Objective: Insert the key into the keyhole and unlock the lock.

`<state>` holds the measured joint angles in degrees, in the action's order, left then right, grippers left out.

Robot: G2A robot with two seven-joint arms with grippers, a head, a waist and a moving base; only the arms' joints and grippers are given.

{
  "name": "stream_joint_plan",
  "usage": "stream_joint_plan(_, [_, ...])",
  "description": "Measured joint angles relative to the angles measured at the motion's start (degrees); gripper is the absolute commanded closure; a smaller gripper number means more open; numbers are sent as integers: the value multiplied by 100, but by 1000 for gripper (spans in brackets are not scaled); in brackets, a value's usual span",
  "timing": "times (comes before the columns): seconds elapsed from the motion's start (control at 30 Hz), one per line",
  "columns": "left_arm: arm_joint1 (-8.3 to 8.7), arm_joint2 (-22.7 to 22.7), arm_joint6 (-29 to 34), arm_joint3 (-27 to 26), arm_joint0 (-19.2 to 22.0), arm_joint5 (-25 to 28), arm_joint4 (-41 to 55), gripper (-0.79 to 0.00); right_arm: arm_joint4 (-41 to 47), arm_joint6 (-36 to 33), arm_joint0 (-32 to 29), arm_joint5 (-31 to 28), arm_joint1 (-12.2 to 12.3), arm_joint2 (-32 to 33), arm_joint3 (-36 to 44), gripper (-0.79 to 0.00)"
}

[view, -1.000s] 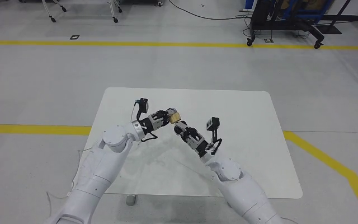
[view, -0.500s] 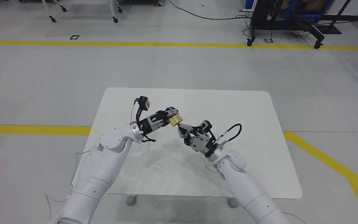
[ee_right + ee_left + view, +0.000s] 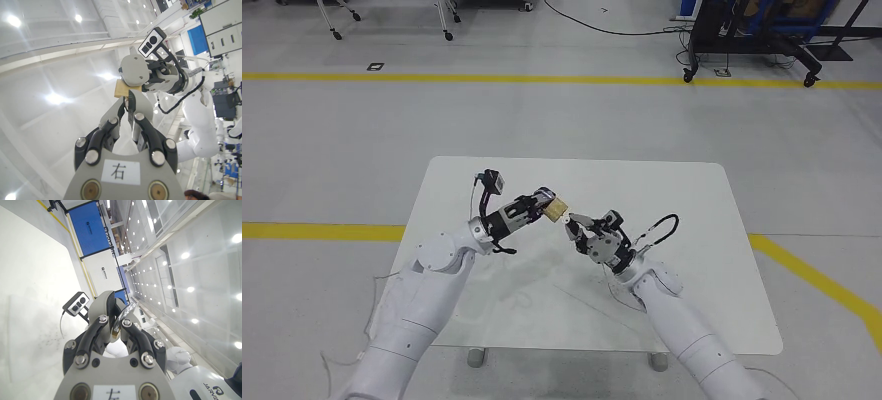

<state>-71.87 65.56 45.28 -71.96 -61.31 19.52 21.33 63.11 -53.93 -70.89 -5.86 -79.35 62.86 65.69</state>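
In the top view, the lock [image 3: 556, 208] is held in the air by the left gripper [image 3: 543, 204], above the worktop [image 3: 692, 300], left of its middle and nearer its far edge. The right gripper [image 3: 574, 224] is set just beside the lock, tip toward it.

In the left wrist view, the left gripper [image 3: 118, 311] is seen clamped on the shackle of the lock [image 3: 115, 332], with the brass body standing out beyond the fingers. Whether the shackle is latched cannot be told.

In the right wrist view, the right gripper [image 3: 126, 102] is starting to open on the key [image 3: 125, 98], which is placed at the underside of the lock [image 3: 120, 90]. Whether the key has entered the keyhole is hidden by the fingers.

Both pickups are judged done and so is the alignment. The push home and the turn are judged done too, and the right gripper is starting to let go of the key.
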Motion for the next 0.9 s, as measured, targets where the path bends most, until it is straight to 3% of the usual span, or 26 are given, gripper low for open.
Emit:
stream_joint_plan(0.27, [15,-164,-610,-308,-113,-300,-1086,0,-845,368,-440,-1287,181,769,547,-785])
stream_joint_plan(0.43, [-29,-679,-463,-378,22,-950,-2014,0,-1637,1121,-1128,-2372,351,1710,1436,-785])
stream_joint_plan(0.57, [-115,-1148,-416,-291,215,-1515,-2531,0,-1730,1318,-1532,-2459,413,2179,1961,-785])
stream_joint_plan(0.9, [-373,-2043,-381,231,714,-2247,-3214,0,-1725,1308,-1506,-2453,410,2139,1930,-785])
